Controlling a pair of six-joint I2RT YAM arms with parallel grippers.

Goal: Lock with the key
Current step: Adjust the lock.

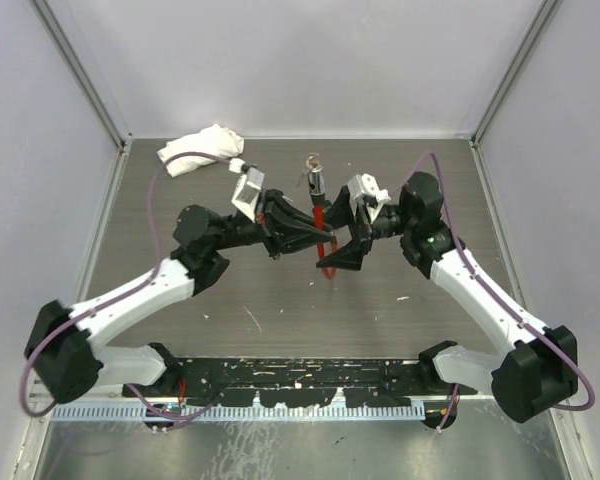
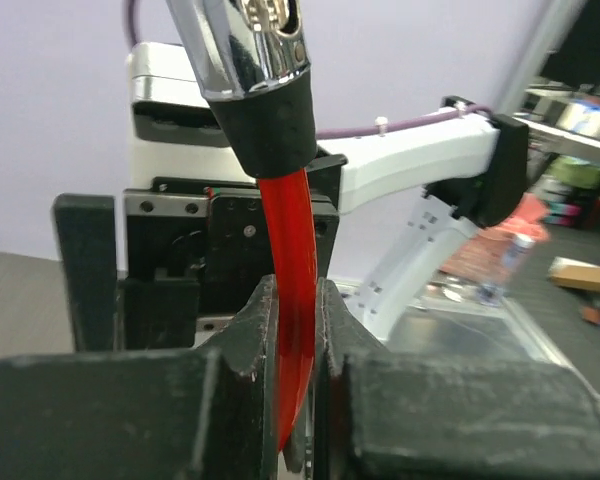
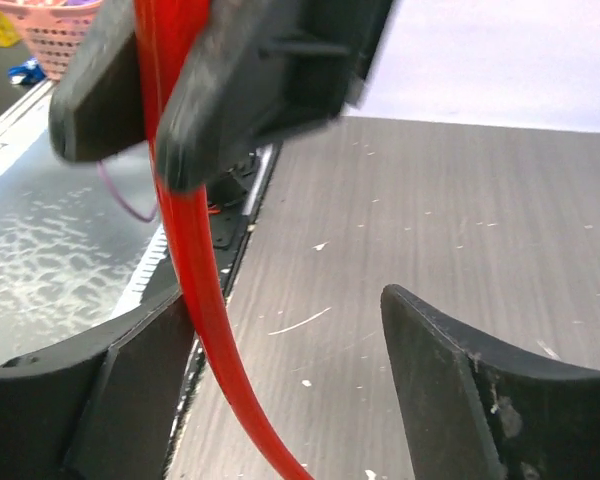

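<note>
Grey table [image 1: 280, 300], white walls. Left gripper [image 2: 295, 345] clamps the cable [image 2: 292, 230] midair, lock [image 2: 245, 50] above; right gripper [image 3: 280, 330] gapes beside it (gripping nothing). Key unclear; locking seemingly not yet done.

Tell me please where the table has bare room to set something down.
Bare: the wide patch of table between both forearms, near the black rail; also the back right corner behind the right arm. Crowded: the middle, where the left gripper and right gripper meet at the red cable; the white cloth takes the back left corner.
</note>
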